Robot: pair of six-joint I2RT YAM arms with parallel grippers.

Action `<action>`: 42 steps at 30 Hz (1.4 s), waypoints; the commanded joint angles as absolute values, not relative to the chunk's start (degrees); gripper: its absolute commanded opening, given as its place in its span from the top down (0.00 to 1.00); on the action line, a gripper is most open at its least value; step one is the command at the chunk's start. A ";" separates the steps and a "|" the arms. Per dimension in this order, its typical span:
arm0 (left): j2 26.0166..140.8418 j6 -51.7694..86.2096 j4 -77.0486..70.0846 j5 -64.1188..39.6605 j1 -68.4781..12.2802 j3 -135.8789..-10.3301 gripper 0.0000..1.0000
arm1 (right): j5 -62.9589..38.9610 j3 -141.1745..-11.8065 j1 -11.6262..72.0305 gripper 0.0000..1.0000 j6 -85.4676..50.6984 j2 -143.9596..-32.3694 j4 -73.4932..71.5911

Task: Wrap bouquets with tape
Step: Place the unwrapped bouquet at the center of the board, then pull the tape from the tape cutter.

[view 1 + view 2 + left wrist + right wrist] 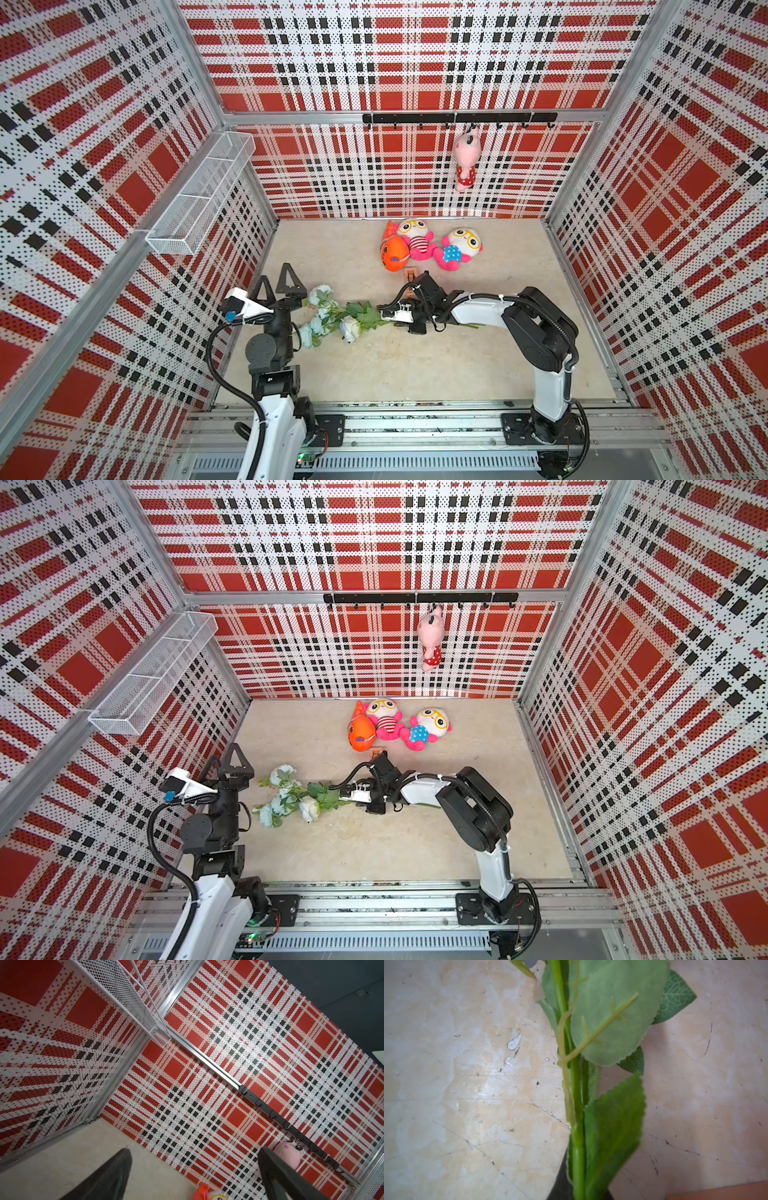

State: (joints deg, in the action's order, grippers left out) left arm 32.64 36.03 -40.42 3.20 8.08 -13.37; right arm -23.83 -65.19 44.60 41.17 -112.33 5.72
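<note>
Across the mid-floor lies the bouquet point(332, 318), blooms toward the left arm, stems running under the right gripper point(578, 1184). From the wrist view we see the stems passing through its base, so it seems to be closed on them, though the jaws themselves are hidden. Our left gripper point(279, 286) stands wide open and empty beside the blooms. The tape point(411, 275) sits just behind the right wrist, by the fish point(394, 254). If that grip slackens, we risk the thin stems slipping and the bunch splaying.

Two white-and-black arms wearing looping cables

Black corrugated cables are trailing along the left arm point(270, 365) and right arm point(540, 332); black triangular fingers point(289, 278) are topping the left one.
</note>
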 commanded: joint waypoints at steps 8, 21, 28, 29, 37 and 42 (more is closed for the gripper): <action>33.13 34.46 -41.09 2.20 8.35 -13.27 0.02 | -21.98 -64.68 45.20 0.62 44.27 -111.96 8.62; 34.23 33.52 -41.03 0.16 7.86 -14.44 0.02 | -17.05 -61.28 45.19 0.18 41.48 -99.92 11.37; 50.03 17.54 -20.50 16.69 -12.74 -33.02 0.02 | -8.24 -52.39 41.17 0.09 3.86 -84.76 -8.14; 53.83 15.71 -18.04 22.89 -18.35 -35.93 0.02 | -7.82 -52.10 38.67 0.08 -6.03 -83.44 -8.97; 75.54 19.71 -18.18 4.20 -27.65 -45.95 0.10 | -22.59 -46.33 30.72 0.26 -38.11 -85.20 -19.15; 85.56 26.28 -19.83 -7.05 -26.46 -47.78 0.18 | -24.13 -49.96 30.69 0.36 -39.46 -91.44 -16.25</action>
